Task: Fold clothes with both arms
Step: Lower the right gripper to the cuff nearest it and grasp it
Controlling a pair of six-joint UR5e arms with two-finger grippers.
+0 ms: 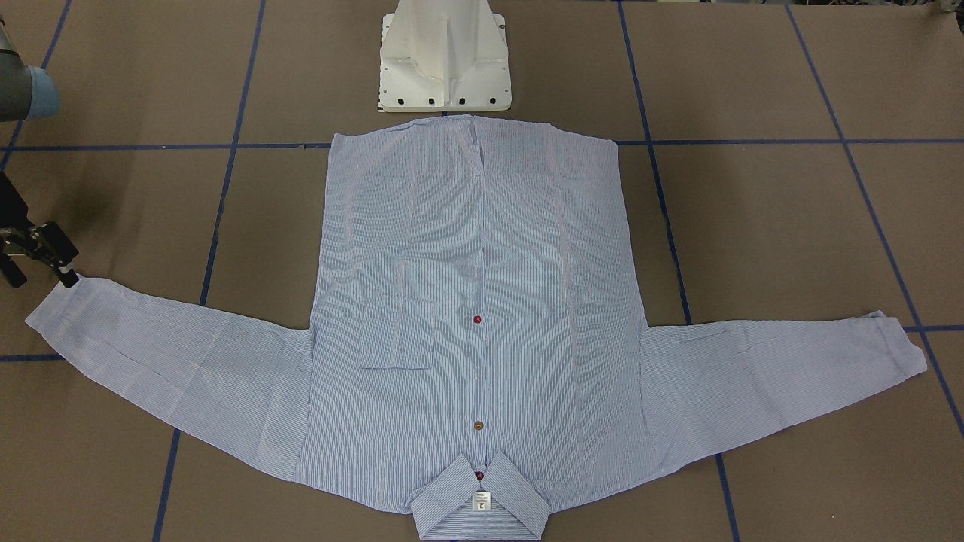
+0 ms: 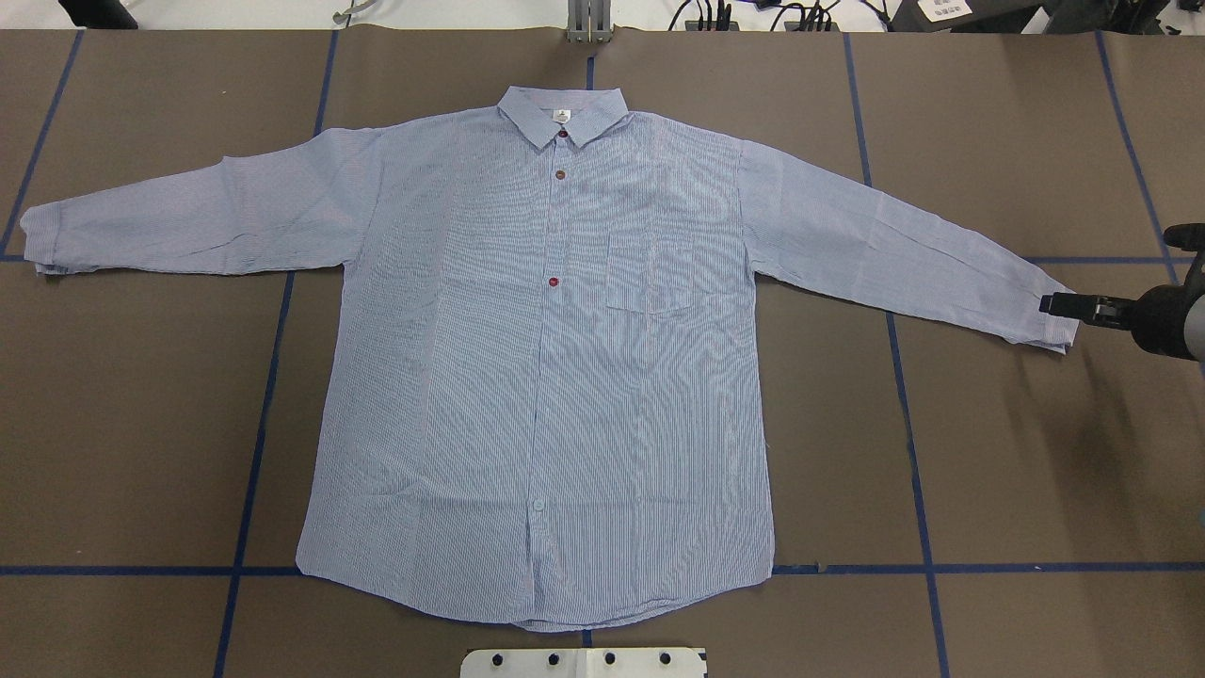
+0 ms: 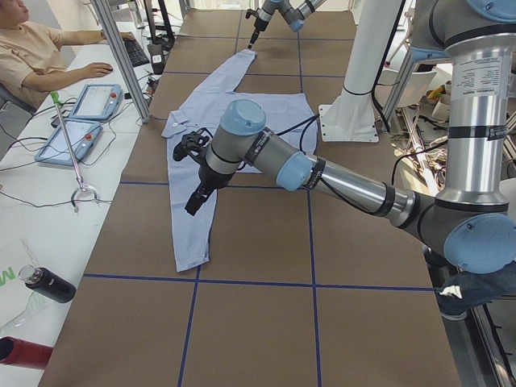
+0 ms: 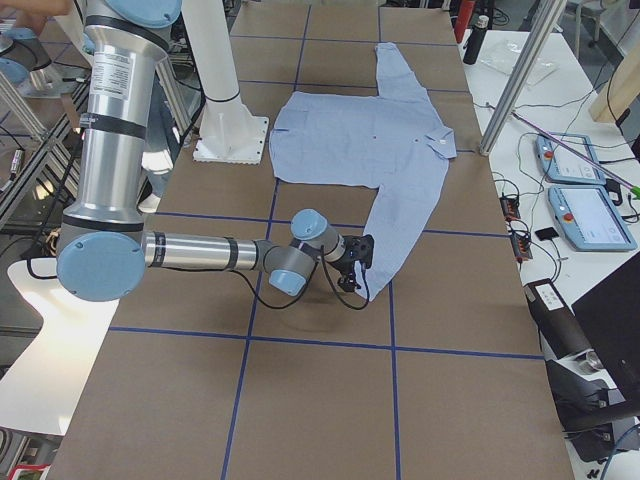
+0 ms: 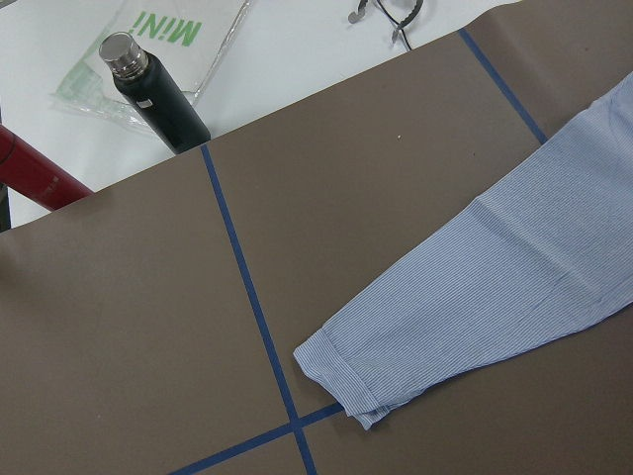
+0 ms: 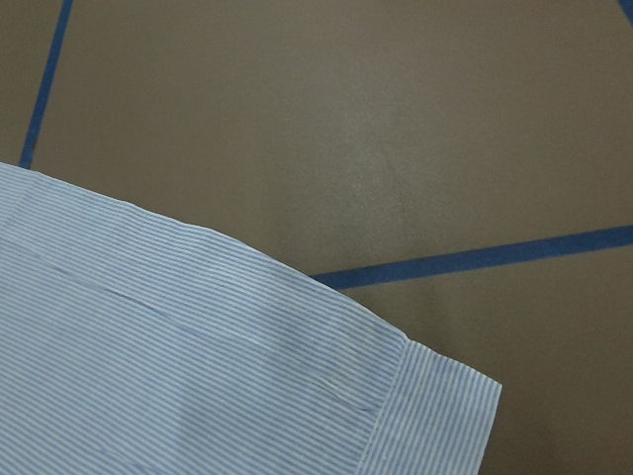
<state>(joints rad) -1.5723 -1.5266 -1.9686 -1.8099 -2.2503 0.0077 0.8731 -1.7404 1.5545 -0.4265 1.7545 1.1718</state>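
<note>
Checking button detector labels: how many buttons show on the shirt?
4, all down the front of the shirt: red collar button, brown button just below, red chest button level with the pocket, pale hem button. Others may be hidden.

The shirt (image 2: 537, 377) is laid out flat, front up, pretty much mid-table (image 2: 988, 452); hem toward the pedestal base (image 2: 584, 662), collar (image 2: 562, 115) at the far edge, pocket (image 2: 651, 273) on the robot's right of the button line; sleeves run straight out to either side. The right gripper (image 2: 1047, 303) sits right at the cuff (image 2: 1054, 330) of the right-hand sleeve; the left gripper (image 3: 193, 205) hangs above the other sleeve, short of its cuff; off the table's left end, a bottle (image 3: 48, 284) stands on a side desk.
</note>
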